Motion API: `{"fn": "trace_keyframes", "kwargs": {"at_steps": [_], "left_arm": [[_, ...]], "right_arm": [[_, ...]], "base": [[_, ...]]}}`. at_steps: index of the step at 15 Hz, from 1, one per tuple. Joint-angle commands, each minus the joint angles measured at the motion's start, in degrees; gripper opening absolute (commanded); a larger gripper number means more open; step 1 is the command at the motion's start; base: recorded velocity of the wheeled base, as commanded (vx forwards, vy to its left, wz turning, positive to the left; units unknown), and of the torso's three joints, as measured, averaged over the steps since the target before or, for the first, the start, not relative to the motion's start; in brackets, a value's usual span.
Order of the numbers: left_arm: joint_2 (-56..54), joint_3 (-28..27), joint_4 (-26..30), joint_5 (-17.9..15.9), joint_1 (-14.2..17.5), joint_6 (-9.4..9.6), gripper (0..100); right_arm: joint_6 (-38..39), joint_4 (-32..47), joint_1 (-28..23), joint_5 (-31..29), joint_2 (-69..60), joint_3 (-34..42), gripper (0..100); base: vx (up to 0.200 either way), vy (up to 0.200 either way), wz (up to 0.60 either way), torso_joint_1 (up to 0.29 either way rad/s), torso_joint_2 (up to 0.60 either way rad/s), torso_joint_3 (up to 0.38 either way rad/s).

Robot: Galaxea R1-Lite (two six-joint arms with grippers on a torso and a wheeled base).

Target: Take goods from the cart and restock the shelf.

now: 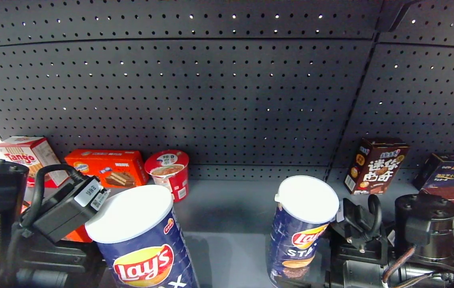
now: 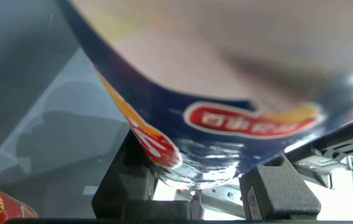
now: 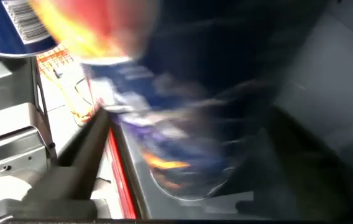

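Left chips can [image 1: 143, 240]: navy tube with a white lid and a red-and-yellow logo, tilted, over the front of the grey shelf [image 1: 231, 208].
Left gripper [image 2: 201, 186]: closed on this can, with black pads [image 2: 276, 194] against its sides.
Right chips can [image 1: 303, 228]: same design, leaning, well apart to the right.
Right gripper [image 3: 189, 155]: blurred, opening around that can.
Back row: red-and-white box [image 1: 27, 156], orange wafer box [image 1: 107, 167], noodle cup [image 1: 169, 172], brown box [image 1: 375, 165].
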Motion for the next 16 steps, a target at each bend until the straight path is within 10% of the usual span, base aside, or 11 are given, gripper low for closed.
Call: {"fn": "trace_keyframes", "kwargs": {"at_steps": [1,16], "left_arm": [[0.1,0.0,-0.1,0.0,-0.1,0.07,0],[0.0,0.3,0.2,0.0,-0.2,0.07,0]], "right_arm": [[-0.1,0.0,0.1,-0.2,-0.2,0.4,100],[-0.1,0.1,1.9,-0.5,-6.6,4.9,100]], "base": [[0.0,0.0,0.0,0.0,0.0,0.0],[0.0,0.0,0.0,0.0,0.0,0.0]]}}
